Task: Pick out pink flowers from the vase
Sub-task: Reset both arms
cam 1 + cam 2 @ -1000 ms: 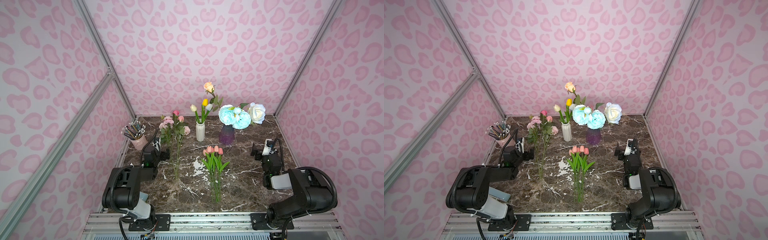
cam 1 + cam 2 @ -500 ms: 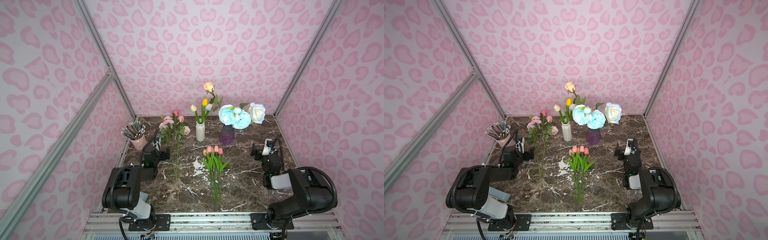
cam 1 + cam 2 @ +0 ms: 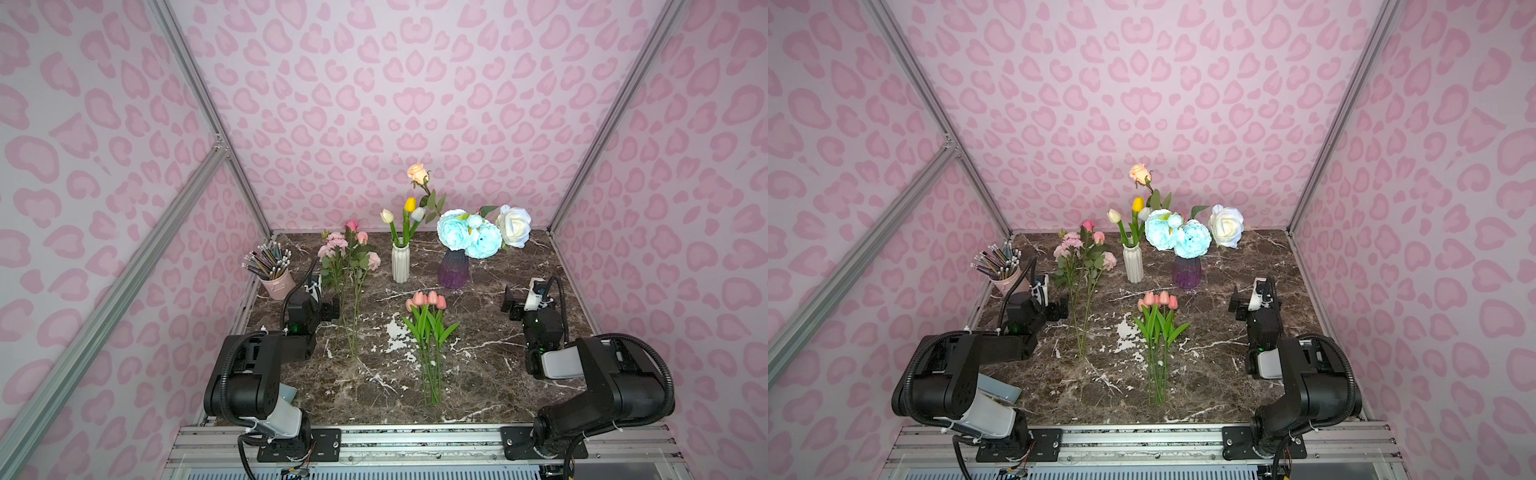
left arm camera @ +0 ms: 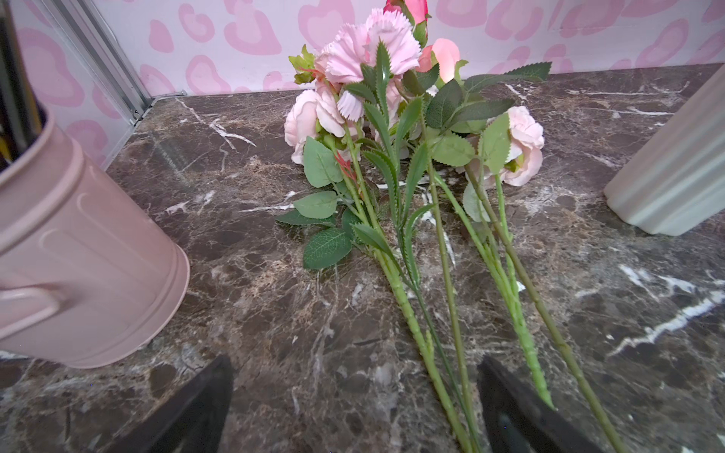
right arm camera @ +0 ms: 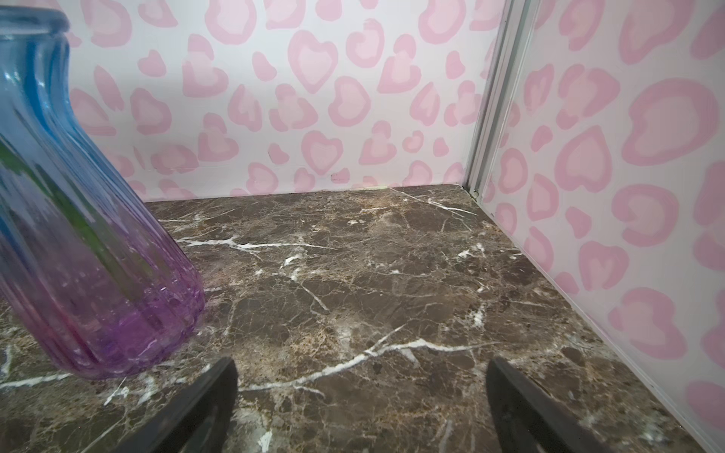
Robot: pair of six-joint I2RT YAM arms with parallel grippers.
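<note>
A bunch of pink flowers (image 3: 347,253) lies flat on the marble at the left, ruffled pale blooms and rosebuds (image 4: 368,51) toward the back wall. Salmon-pink tulips (image 3: 428,300) lie in the middle, stems toward the front. A white ribbed vase (image 3: 400,262) holds yellow and white tulips. A purple-blue glass vase (image 3: 453,269) holds blue peonies, a white rose and a peach rose. My left gripper (image 4: 355,364) is open low over the marble, two green stems (image 4: 408,306) passing between its fingers. Right of the glass vase (image 5: 78,255), my right gripper (image 5: 361,366) is open and holds nothing.
A pink cup of pencils (image 3: 277,282) stands at the back left, close beside the left gripper (image 3: 322,297). Pink-patterned walls and aluminium posts (image 3: 582,174) enclose the table on three sides. The white vase (image 4: 674,172) is just right of the flower bunch.
</note>
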